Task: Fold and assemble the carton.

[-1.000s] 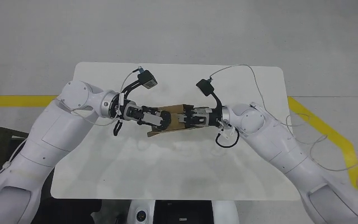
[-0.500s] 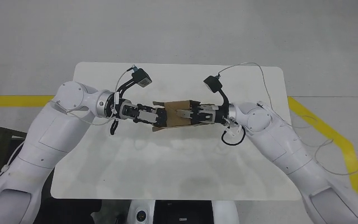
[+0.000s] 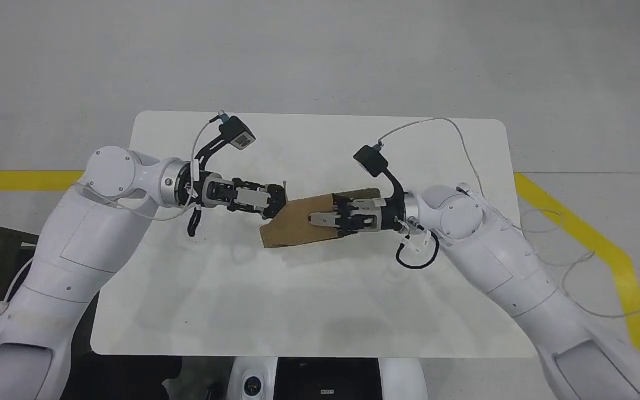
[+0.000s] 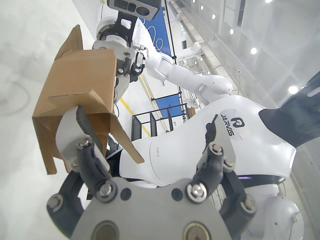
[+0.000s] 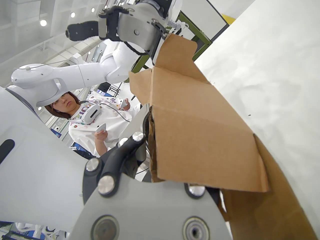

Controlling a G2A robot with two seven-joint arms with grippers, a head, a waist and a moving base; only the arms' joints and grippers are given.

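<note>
Holds the brown carton (image 3: 295, 228) in the right gripper (image 3: 325, 217) with fingers clamped on one wall, over the middle of the white table (image 3: 400, 300), forearm stretched inward. Points the left gripper (image 3: 278, 200) at the carton's other end, fingers spread wide, gripping nothing. Shows from the left wrist what stays hidden from above: the open end and a loose flap (image 4: 125, 138) just beside one fingertip (image 4: 80, 118).

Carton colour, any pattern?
The carton is plain brown cardboard, clearest in the left wrist view.
</note>
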